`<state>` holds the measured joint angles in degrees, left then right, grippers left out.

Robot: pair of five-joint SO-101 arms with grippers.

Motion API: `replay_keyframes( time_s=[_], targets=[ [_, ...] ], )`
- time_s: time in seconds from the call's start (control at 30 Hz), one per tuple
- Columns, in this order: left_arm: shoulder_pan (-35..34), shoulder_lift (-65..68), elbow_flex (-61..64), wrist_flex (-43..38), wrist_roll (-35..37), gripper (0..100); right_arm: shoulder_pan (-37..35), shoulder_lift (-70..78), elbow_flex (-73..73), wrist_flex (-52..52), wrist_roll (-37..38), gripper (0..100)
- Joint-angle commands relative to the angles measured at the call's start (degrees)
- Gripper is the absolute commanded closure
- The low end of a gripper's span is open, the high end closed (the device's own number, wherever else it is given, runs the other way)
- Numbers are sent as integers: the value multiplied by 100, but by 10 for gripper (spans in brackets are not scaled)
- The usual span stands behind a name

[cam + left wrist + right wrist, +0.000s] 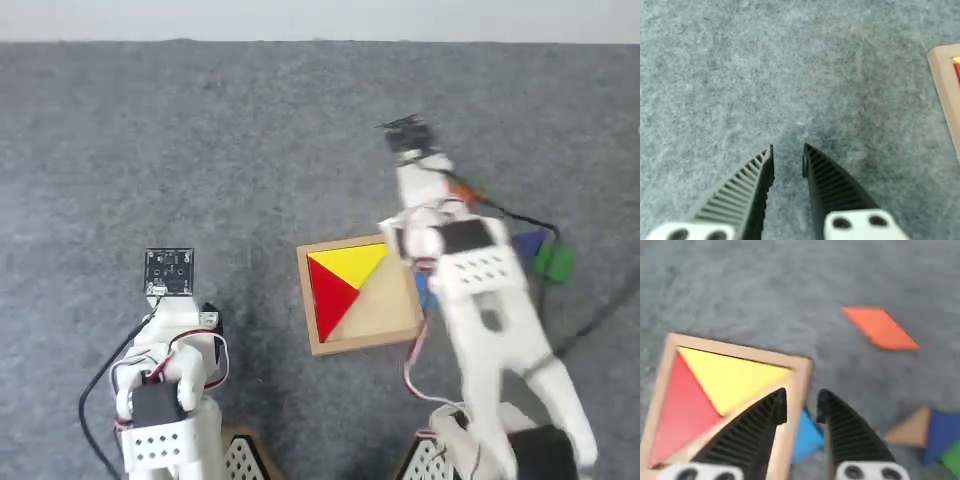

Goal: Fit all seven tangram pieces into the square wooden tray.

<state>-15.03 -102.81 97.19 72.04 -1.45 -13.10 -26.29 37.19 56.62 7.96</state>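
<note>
The square wooden tray [318, 345] lies mid-table with a yellow triangle [350, 264] and a red triangle [328, 290] in it; the rest of its floor is bare wood. My right gripper [801, 400] hangs over the tray's rim [800, 375], its fingers a little apart and empty. Just outside that rim lies a light blue piece [805, 437]. An orange parallelogram [880, 327], a tan triangle [910, 429], a dark blue piece [942, 432] and a green piece [952, 457] lie on the carpet beyond. My left gripper [788, 148] is narrowly open over bare carpet, away from the tray's corner [942, 75].
Grey carpet covers the table. The right arm [470, 270] covers the tray's right edge and part of the loose pieces; green [553, 262] and dark blue [528, 242] pieces show beside it. Cables trail right of that arm. The left arm [170, 340] sits at the front left.
</note>
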Motion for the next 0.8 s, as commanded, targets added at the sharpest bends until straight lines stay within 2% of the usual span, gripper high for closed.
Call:
replay_keyframes(
  time_s=[0.0, 0.13, 0.27, 0.5, 0.77],
  targets=[
    [-26, -114, -75, 18, -9, 907, 585, -303, -273, 259, 677, 822],
    [-26, -114, -75, 18, -9, 907, 831, 338, -800, 198, 1292, 742],
    [-26, -114, -75, 18, -9, 907, 831, 1402, -1662, 22, 1336, 666],
    [-26, -114, -75, 18, -9, 907, 866, 3670, -3138, -708, 967, 659],
    [-26, -114, -75, 18, -9, 907, 822, 5455, -4475, -673, 985, 659]
  ],
)
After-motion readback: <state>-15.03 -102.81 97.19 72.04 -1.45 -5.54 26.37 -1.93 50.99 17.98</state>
